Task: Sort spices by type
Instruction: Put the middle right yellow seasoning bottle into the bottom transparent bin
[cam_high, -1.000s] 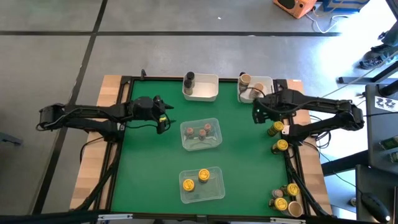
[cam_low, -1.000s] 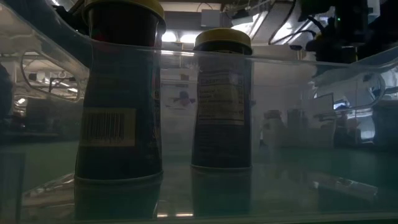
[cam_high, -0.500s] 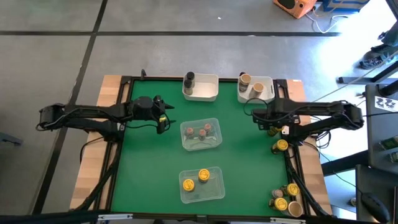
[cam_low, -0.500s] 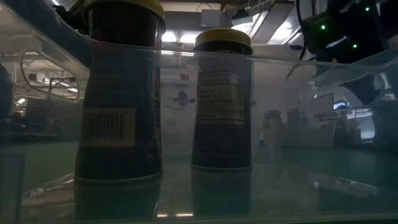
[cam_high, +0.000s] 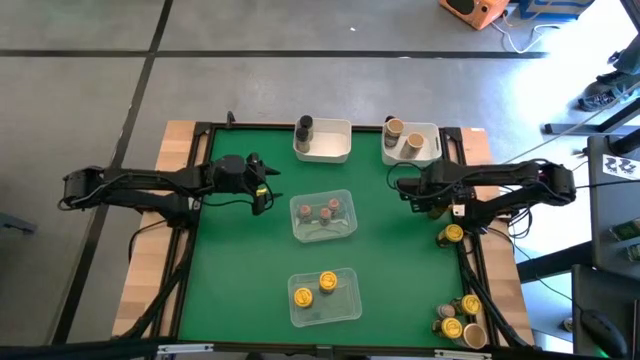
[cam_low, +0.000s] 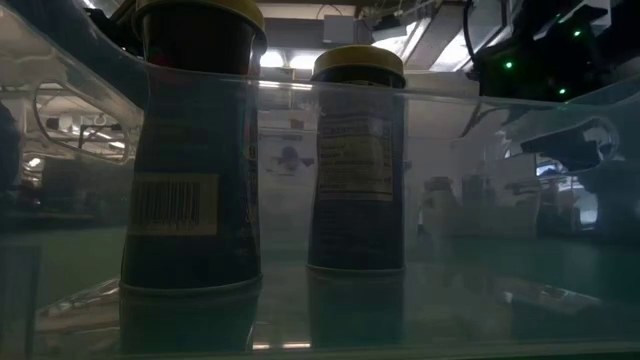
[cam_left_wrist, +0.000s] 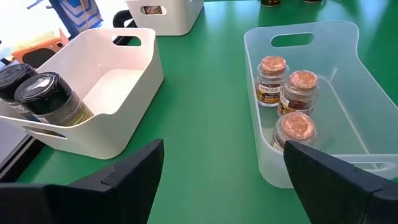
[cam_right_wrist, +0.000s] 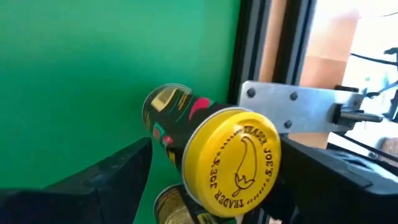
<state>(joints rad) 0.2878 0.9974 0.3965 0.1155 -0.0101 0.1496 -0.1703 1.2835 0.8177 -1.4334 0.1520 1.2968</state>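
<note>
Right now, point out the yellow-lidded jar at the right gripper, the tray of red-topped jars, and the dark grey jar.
Yellow-lidded jar (cam_right_wrist: 233, 162), right wrist view, lid face.
Tray (cam_left_wrist: 357, 40), left wrist view, far rim.
Dark grey jar (cam_left_wrist: 43, 90), left wrist view, cap.

three reddish-brown-topped spice jars (cam_left_wrist: 287, 93) huddle in the clear tray (cam_left_wrist: 348, 74), dark grey jar (cam_left_wrist: 50, 99) in the white bin (cam_left_wrist: 106, 93) alongside.
</note>
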